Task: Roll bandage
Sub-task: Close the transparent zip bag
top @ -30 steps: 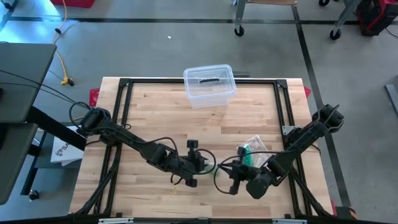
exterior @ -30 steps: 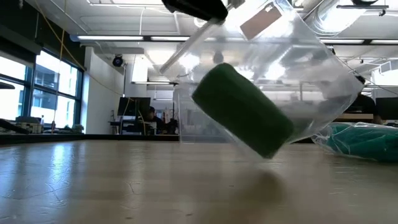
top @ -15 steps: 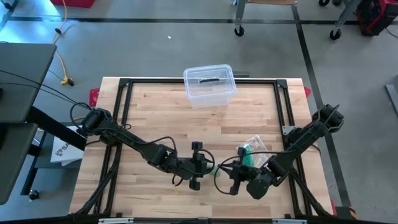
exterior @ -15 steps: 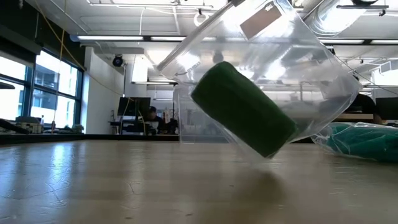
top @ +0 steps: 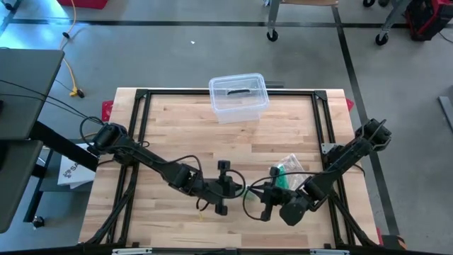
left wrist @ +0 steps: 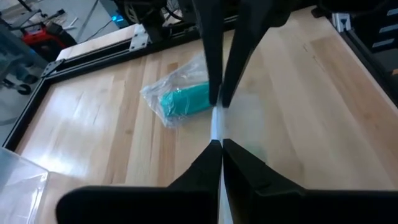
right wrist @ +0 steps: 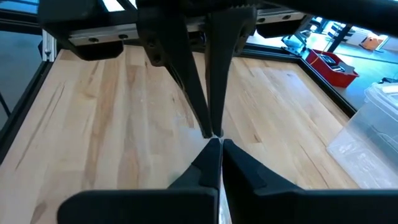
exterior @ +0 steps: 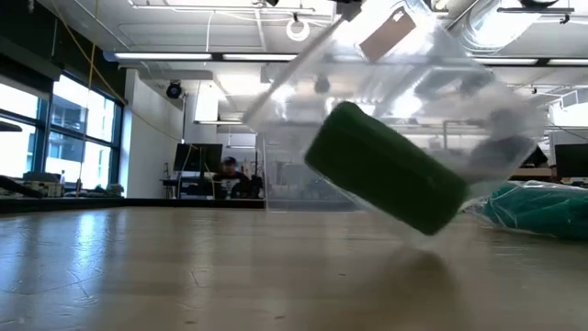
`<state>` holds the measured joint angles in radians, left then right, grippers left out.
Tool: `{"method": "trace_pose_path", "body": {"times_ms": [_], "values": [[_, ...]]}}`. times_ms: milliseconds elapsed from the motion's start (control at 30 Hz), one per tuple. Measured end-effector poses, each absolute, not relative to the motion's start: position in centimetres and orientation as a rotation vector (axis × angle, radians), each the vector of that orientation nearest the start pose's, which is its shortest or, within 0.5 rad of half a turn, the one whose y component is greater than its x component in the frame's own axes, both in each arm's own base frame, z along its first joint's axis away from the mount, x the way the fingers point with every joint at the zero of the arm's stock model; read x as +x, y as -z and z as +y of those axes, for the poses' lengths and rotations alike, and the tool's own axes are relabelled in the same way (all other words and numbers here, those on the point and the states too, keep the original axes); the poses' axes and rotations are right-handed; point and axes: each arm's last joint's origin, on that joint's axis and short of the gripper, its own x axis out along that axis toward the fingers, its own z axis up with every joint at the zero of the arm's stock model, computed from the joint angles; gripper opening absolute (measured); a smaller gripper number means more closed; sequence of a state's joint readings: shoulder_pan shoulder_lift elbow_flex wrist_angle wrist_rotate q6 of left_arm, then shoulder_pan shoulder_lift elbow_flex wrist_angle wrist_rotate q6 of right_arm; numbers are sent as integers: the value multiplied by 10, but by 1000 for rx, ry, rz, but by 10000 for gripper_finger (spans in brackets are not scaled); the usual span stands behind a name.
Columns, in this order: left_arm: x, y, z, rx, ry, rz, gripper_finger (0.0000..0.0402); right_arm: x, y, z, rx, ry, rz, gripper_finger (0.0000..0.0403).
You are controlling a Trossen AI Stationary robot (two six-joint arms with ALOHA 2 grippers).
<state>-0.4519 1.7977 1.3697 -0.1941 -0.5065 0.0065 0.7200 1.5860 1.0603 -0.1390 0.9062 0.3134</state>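
Both end effectors pinch one clear bag with a green bandage roll, lifted off the counter.

Left end effector is closed on the bag's edge; right end effector faces it tip to tip, also clamped on that bag. The green bandage roll sits tilted inside, hanging above the wooden counter. A second bagged teal roll lies near the right arm. A clear bin stands at the far edge.

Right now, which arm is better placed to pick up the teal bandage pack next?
Probably the right: the teal pack lies beside the right tool, farther from the left tool. Both are shut on the hanging clear bag, though.
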Motion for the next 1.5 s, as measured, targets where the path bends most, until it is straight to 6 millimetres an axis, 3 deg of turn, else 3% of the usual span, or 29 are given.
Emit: {"method": "trace_pose_path", "body": {"times_ms": [367, 700, 800, 933, 1267, 1400, 1500], "values": [[365, -255, -162, 303, -53, 608, 11, 266, -244, 203, -177, 247, 419, 0], [368, -260, -158, 288, 39, 586, 136, 266, -244, 203, -177, 246, 419, 0], [373, -261, -155, 268, 63, 555, 155, 266, -244, 203, -177, 246, 420, 0], [378, -259, -151, 274, 55, 544, 140, 266, -244, 203, -176, 245, 420, 0], [383, -247, -149, 298, 63, 584, 20, 265, -244, 203, -175, 245, 419, 0], [381, -245, -148, 298, 58, 621, 17, 266, -244, 203, -175, 239, 424, 0], [376, -240, -146, 294, 48, 693, 39, 265, -244, 203, -174, 238, 422, 1]]}}
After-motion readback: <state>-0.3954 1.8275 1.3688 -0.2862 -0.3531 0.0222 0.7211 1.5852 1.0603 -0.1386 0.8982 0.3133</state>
